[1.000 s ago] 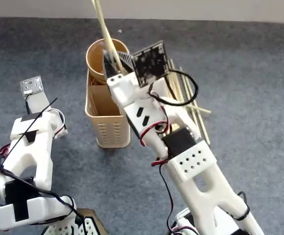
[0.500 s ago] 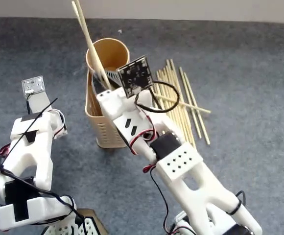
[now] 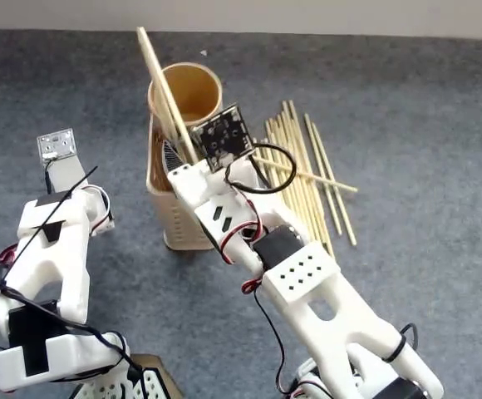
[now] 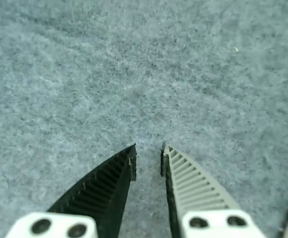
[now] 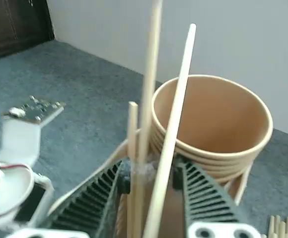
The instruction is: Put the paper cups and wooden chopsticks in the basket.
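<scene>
High view: your right hand (image 3: 177, 152) sits over the near end of the basket (image 3: 187, 224), opening around a few upright wooden chopsticks (image 3: 162, 83) that lean against the stacked paper cups (image 3: 193, 93) standing in the basket's far end. The loose chopsticks (image 3: 303, 170) lie in a bundle on the grey table (image 3: 424, 100) just beside the basket.

Left wrist view: your left hand (image 4: 148, 161) hangs over bare table (image 4: 134, 74), fingers slightly apart, nothing between them.

Right wrist view: the right hand (image 5: 151, 176) is opening around the wooden chopsticks (image 5: 151, 94), with the paper cups (image 5: 213, 124) just behind them inside the basket (image 5: 112, 154).
</scene>
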Robot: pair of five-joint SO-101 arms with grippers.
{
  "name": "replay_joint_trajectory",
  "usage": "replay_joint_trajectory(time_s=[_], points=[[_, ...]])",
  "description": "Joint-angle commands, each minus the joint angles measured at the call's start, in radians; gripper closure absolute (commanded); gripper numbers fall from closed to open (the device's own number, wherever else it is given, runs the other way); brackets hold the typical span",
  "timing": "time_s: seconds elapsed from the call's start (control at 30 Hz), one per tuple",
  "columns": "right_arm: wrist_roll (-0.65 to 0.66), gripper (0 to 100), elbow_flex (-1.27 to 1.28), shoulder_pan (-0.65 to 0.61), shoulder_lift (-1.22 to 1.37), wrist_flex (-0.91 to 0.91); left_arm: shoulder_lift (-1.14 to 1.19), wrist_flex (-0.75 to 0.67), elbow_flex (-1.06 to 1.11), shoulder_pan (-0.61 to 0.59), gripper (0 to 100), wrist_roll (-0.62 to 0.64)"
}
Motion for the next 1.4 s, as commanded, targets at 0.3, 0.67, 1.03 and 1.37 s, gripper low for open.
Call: replay_joint_trajectory(time_s=[0.3, 0.67, 1.03, 1.37], points=[[0.155, 75.3, -0.028, 0.111, -0.021, 0.036, -0.004, -0.012, -0.004, 0.016, 89, -0.015], [0.157, 75.3, -0.058, 0.208, -0.104, 0.038, -0.004, -0.012, -0.004, 0.016, 89, -0.015], [0.157, 75.3, -0.059, 0.456, -0.105, 0.272, -0.004, -0.012, -0.005, 0.018, 89, -0.015], [0.155, 75.3, -0.058, 0.567, -0.099, 0.427, -0.004, -0.012, -0.004, 0.028, 89, -0.015]])
